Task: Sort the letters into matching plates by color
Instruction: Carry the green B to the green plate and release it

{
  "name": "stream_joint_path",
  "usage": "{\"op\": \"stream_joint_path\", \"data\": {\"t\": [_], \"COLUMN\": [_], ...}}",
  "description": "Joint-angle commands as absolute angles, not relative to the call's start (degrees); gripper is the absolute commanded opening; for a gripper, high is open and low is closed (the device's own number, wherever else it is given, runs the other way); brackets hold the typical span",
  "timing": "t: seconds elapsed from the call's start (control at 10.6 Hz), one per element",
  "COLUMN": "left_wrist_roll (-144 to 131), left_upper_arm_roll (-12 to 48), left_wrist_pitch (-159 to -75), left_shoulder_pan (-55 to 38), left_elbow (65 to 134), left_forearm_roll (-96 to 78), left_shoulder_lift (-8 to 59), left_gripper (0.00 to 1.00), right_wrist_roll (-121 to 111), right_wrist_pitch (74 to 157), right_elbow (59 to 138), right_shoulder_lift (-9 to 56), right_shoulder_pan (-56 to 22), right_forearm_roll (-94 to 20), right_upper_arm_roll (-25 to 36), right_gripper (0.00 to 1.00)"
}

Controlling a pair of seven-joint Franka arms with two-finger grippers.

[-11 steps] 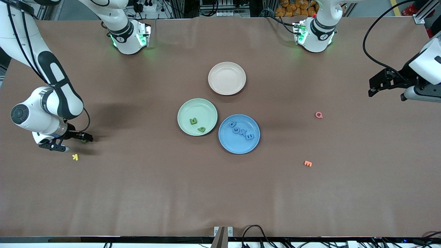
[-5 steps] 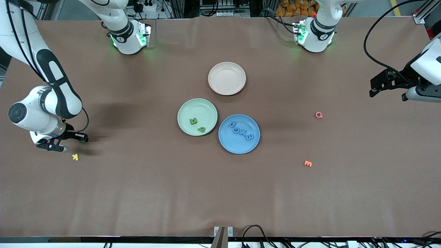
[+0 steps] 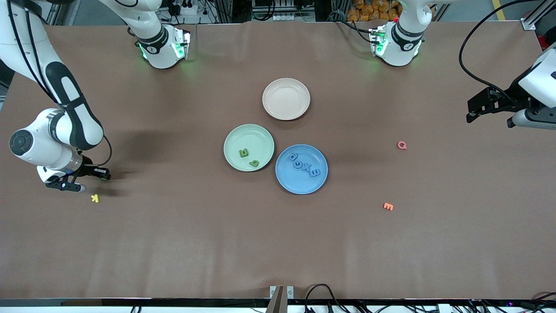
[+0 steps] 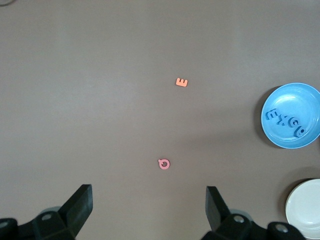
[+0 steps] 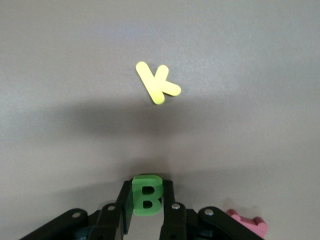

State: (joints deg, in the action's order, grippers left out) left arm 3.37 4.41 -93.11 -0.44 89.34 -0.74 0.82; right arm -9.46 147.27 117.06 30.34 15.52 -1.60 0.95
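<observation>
Right gripper (image 5: pixel 145 220): low over the table (image 3: pixel 173 243) at the right arm's end, jaws clenched on a green B (image 5: pixel 146 196).
Green B: small, chunky, bright green, upright between the fingers, its face toward the wrist camera.
Yellow K (image 3: pixel 95 198): flat on the table near the right gripper, nearer the front edge.
Pink letter (image 5: pixel 247 223): partly hidden beside the right gripper; which letter, cannot tell.
Left gripper (image 4: pixel 149 210): waits high over the left arm's end of the table, jaws spread wide, empty.
Green plate (image 3: pixel 249 148): mid-table, pale, matte; two green letters (image 3: pixel 248 158) in it.
Blue plate (image 3: pixel 301 169): just beside the green plate, toward the left arm's end; four blue letters (image 3: pixel 304 165) in a row.
Beige plate (image 3: pixel 286 99): nearer the bases.
Pink Q (image 3: pixel 402 145): toward the left arm's end.
Orange E (image 3: pixel 388 207): nearer the front edge than the Q.
</observation>
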Motion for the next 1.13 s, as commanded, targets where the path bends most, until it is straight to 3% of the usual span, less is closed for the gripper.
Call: {"op": "stream_joint_path", "data": {"t": [0.0, 0.47, 1.04], "left_wrist_roll": [3.60, 3.60, 3.60], "left_upper_arm_roll": [4.31, 4.31, 4.31], "left_wrist_pitch": [-91.93, -92.11, -92.20], "left_shoulder_pan": [-0.35, -0.26, -0.18], "left_elbow": [87.98, 87.98, 87.98], "left_forearm_roll": [-0.61, -0.53, -0.53], "left_shoulder_lift": [1.32, 1.41, 1.41], "left_gripper": [1.00, 1.00, 1.00], "right_wrist_roll": [-11.78, -11.08, 2.88], "right_wrist_pitch": [147.04, 146.60, 143.00], "right_elbow": [116.19, 116.01, 114.26], "right_shoulder_lift": [29.62, 27.78, 26.02], "right_shoulder_pan": [15.82, 7.67, -8.67], "right_forearm_roll": [-1.93, -2.11, -2.20], "right_upper_arm_roll": [-1.14, -1.85, -1.93], "right_gripper": [0.06, 0.01, 0.02]}}
